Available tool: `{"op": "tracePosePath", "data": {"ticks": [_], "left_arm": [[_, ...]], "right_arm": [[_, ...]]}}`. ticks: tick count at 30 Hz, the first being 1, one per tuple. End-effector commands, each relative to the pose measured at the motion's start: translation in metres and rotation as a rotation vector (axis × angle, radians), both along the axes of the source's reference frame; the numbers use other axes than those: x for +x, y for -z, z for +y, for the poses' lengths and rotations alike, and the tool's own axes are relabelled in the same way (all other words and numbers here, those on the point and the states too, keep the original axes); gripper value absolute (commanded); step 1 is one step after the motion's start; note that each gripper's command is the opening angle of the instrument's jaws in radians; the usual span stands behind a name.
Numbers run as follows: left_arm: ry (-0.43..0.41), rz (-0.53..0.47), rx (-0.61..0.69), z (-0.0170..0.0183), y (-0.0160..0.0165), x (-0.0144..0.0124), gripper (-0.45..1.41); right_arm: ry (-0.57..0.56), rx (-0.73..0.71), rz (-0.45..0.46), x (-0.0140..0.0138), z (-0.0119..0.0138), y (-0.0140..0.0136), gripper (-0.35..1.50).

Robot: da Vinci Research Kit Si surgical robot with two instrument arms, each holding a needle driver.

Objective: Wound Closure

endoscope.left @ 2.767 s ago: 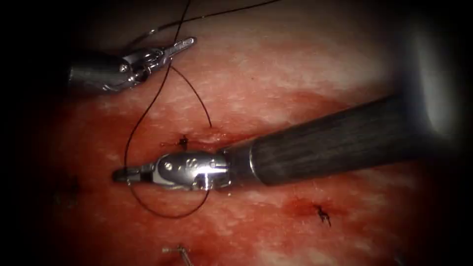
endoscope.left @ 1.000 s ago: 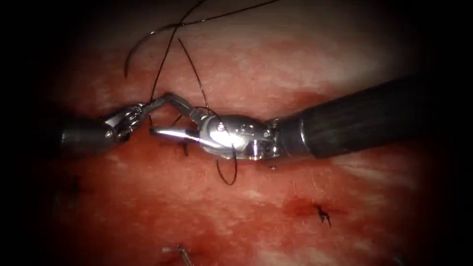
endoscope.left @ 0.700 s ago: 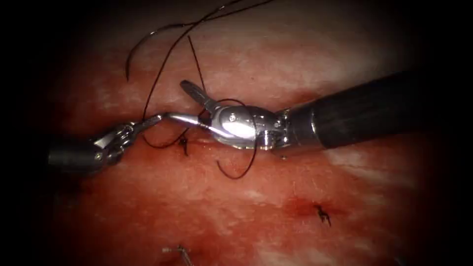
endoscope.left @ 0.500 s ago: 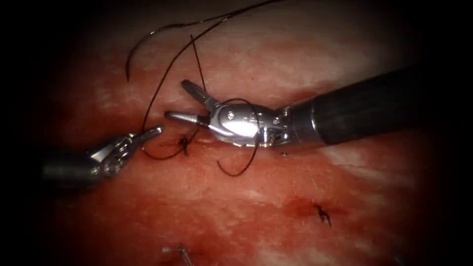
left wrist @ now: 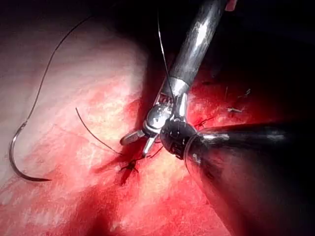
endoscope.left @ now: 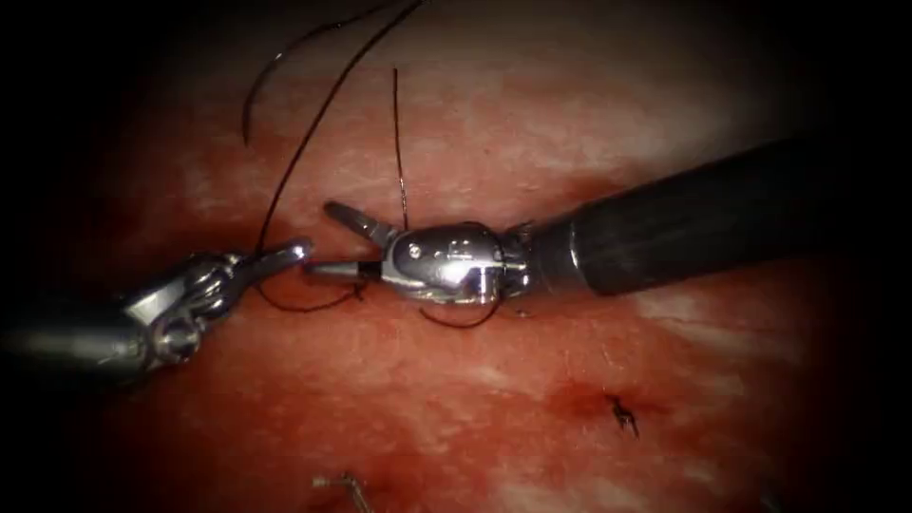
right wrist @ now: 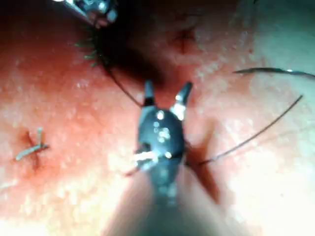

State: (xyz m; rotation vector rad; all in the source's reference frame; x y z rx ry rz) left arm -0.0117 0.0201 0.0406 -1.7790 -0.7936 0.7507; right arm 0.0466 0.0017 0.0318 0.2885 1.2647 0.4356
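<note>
your right tool (endoscope.left: 334, 242) comes in from the right over the cut (endoscope.left: 399, 275), jaws spread apart in a v and holding nothing, tips just beside the left tool's tips. a turn of thread (endoscope.left: 275, 180) lies wrapped round its wrist, and one loose strand stands up from the jaws. your left tool (endoscope.left: 285, 253) sits at the left end of the cut, jaws pressed together on the thread, which runs up and away from them. a short slack loop hangs between the tools next to a dark knot (endoscope.left: 356, 290) at the cut. the needle (left wrist: 22, 147) lies free on the pale tissue (endoscope.left: 570, 123), well apart from both tools, not in the tissue as far as you can tell. an older stitch (endoscope.left: 622, 413) sits lower right.
</note>
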Motion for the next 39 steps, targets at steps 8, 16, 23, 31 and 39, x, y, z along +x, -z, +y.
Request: {"op": "tracePosePath", "data": {"ticks": [8,16,23,31,39], "left_arm": [[-0.066,0.014,-0.003,0.0042,-0.0016,-0.0041,-0.45],[-0.138,0.045,0.012,0.0095,-0.0102,-0.0079,-0.45],[-0.166,0.082,-0.001,0.0115,-0.019,-0.009,-0.45],[-0.173,0.108,-0.016,0.0097,-0.0225,-0.0073,-0.45],[-0.177,0.113,-0.029,0.0087,-0.0239,-0.0068,-0.45]], "right_arm": [[0.052,-0.002,0.022,0.0009,-0.0017,-0.0002,0.96],[0.096,0.0,0.063,0.0011,-0.0023,0.0004,0.94],[0.096,-0.006,0.101,0.0007,-0.0023,0.0005,0.93],[0.042,-0.012,0.153,-0.0001,-0.0016,0.0011,0.91],[-0.017,-0.015,0.227,-0.0002,-0.0009,0.0025,0.89]]}}
